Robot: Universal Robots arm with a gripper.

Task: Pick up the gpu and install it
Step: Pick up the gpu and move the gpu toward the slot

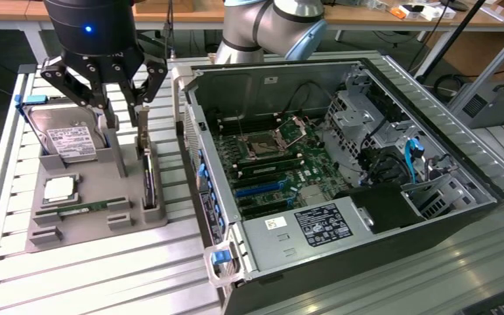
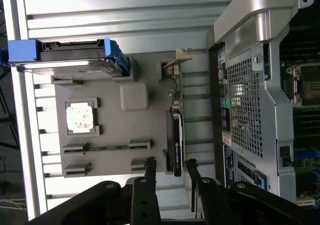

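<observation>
Hovering my gripper (image 1: 123, 113), jaws part open, over the gpu (image 1: 149, 180), which is standing on edge in the grey tray (image 1: 103, 180) beside the open computer case (image 1: 366, 269), I am worrying that an off-centre descent could clip its bracket (image 1: 142, 128) or tip it.

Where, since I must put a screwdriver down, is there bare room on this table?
Free: the ribbed metal table between the grey moulded holder tray and the edge at the exterior view's bottom. Crowded: the narrow gap between tray and open black computer case, where the open tool hangs over the thin dark gpu card.
</observation>
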